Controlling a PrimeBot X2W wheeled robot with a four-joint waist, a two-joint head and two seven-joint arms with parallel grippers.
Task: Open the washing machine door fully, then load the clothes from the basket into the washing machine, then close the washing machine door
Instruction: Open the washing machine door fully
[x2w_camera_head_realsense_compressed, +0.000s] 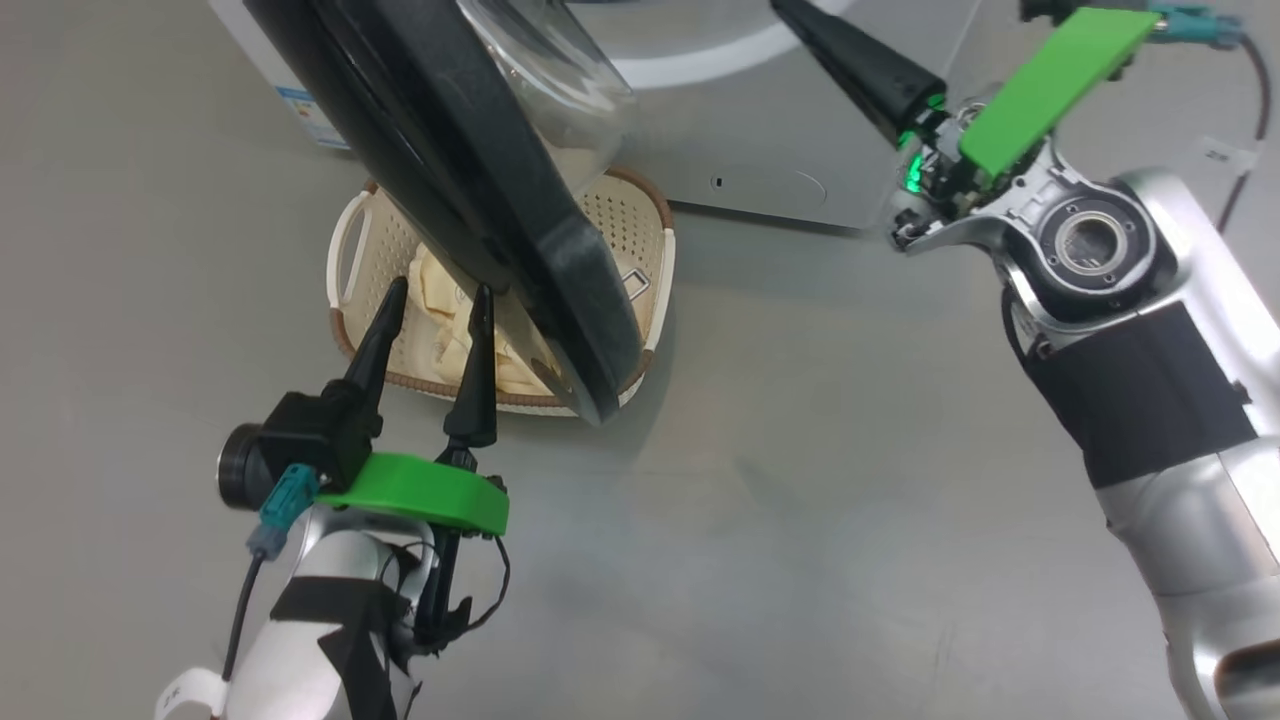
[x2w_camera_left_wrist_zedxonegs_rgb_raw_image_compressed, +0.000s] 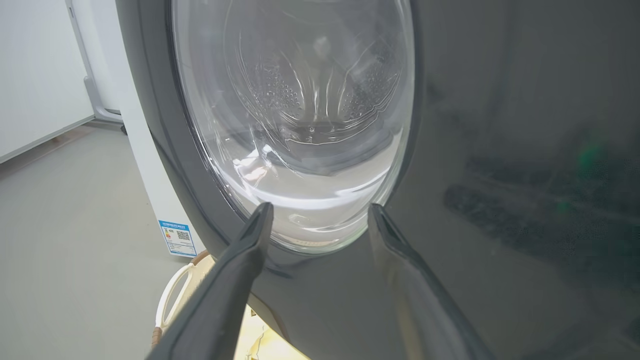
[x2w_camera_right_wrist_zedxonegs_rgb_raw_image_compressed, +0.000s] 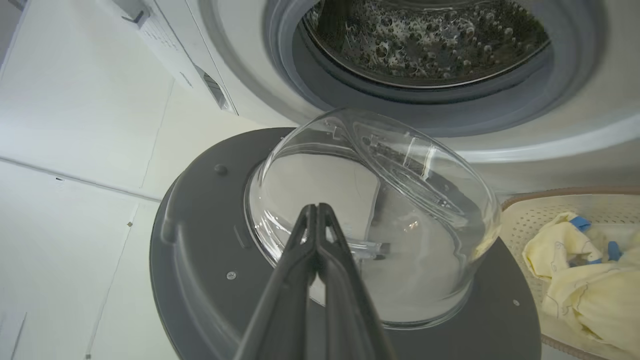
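Note:
The washing machine door (x2w_camera_head_realsense_compressed: 480, 180) stands swung out from the white washing machine (x2w_camera_head_realsense_compressed: 780, 130), its black rim hanging over the basket (x2w_camera_head_realsense_compressed: 345, 350). Cream-yellow clothes (x2w_camera_head_realsense_compressed: 435, 320) lie in the basket, partly hidden by the door. My left gripper (x2w_camera_head_realsense_compressed: 441, 287) is open, its tips just before the door's outer face (x2w_camera_left_wrist_zedxonegs_rgb_raw_image_compressed: 500, 150) and above the basket's near rim. My right gripper (x2w_camera_head_realsense_compressed: 800, 20) is shut on nothing. In the right wrist view that gripper (x2w_camera_right_wrist_zedxonegs_rgb_raw_image_compressed: 316, 207) points at the door's glass bowl (x2w_camera_right_wrist_zedxonegs_rgb_raw_image_compressed: 380, 200), with the drum (x2w_camera_right_wrist_zedxonegs_rgb_raw_image_compressed: 425, 40) open behind and the clothes (x2w_camera_right_wrist_zedxonegs_rgb_raw_image_compressed: 580, 280) at the right.
Grey floor (x2w_camera_head_realsense_compressed: 800, 500) spreads to the right of the basket. A round flap (x2w_camera_head_realsense_compressed: 790, 185) sits low on the machine's front. The blue sticker (x2w_camera_left_wrist_zedxonegs_rgb_raw_image_compressed: 177, 237) marks the machine's side, with a white wall panel (x2w_camera_left_wrist_zedxonegs_rgb_raw_image_compressed: 35, 75) beyond it.

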